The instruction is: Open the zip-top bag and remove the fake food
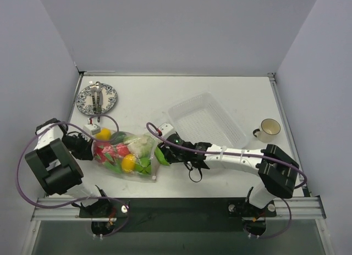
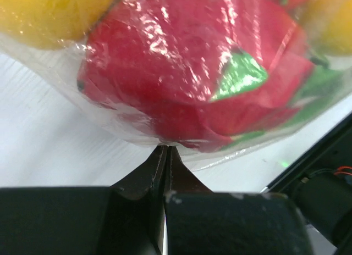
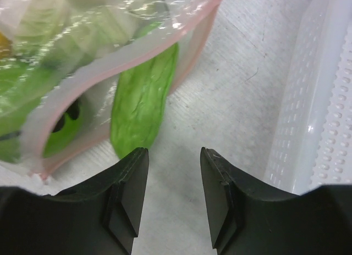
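The zip-top bag (image 1: 125, 154) lies at the front left of the table, filled with fake food: red, yellow, green and white pieces. Its pink zip mouth (image 3: 118, 65) faces right and stands open. A green pod (image 3: 143, 101) sticks halfway out of the mouth onto the table, also seen in the top view (image 1: 161, 155). My left gripper (image 2: 166, 148) is shut on the bag's clear edge at its left end, with a red piece (image 2: 181, 62) right behind the plastic. My right gripper (image 3: 174, 153) is open and empty just right of the pod's tip, low over the table.
A rigid clear mesh tray (image 1: 208, 120) lies right behind the right gripper; its wall shows in the right wrist view (image 3: 324, 101). A patterned plate with cutlery (image 1: 97, 98) sits at the back left, and a mug (image 1: 269, 128) at the right.
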`<control>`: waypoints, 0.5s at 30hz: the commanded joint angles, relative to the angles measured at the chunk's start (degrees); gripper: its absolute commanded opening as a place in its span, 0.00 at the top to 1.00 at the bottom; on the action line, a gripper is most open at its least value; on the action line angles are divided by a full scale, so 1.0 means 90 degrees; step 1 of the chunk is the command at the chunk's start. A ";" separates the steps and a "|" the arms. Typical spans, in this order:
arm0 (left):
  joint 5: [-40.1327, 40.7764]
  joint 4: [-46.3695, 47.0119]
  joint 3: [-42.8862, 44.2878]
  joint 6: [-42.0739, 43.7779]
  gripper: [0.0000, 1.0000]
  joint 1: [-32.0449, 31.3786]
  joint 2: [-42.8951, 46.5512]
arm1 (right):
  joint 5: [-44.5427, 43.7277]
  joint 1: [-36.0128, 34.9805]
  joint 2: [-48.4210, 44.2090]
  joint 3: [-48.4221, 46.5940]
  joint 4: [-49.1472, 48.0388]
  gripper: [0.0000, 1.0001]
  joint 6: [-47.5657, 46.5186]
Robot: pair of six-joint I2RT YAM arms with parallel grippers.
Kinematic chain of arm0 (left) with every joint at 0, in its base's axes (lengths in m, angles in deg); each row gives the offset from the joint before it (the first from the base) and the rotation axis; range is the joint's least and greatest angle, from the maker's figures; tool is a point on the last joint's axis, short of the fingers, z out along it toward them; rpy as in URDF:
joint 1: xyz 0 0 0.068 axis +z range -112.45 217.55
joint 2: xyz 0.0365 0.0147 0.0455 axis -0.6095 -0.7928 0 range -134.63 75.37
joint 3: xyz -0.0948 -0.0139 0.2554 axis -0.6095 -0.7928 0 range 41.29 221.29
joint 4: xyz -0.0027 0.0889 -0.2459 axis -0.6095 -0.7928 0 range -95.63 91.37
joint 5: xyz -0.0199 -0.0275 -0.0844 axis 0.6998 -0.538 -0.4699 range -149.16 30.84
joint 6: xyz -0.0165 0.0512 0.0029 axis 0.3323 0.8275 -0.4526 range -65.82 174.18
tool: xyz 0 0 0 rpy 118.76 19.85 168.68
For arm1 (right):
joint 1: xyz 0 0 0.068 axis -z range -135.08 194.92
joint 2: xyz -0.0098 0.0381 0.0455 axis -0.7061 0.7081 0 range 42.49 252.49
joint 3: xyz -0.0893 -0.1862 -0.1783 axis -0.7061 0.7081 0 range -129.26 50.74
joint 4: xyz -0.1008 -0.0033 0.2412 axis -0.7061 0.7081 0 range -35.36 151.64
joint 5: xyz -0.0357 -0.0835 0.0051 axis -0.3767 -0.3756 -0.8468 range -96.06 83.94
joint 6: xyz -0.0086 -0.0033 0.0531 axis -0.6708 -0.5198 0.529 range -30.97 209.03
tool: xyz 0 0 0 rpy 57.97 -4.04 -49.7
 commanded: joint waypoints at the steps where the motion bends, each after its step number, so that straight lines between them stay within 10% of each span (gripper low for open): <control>1: 0.0733 0.1255 -0.0259 -0.0139 0.97 0.0084 0.0246 | -0.0065 0.0201 -0.0185 0.0048 -0.0178 0.57 -0.0044; 12: 0.0841 0.1559 -0.0864 -0.0540 0.97 -0.0238 0.0421 | 0.0755 -0.0179 0.0567 -0.0479 -0.0480 0.53 0.0356; 15: 0.0929 0.1676 -0.1147 -0.0569 0.97 -0.0258 0.0626 | 0.0853 -0.0335 0.0499 -0.0382 -0.0597 0.31 0.0542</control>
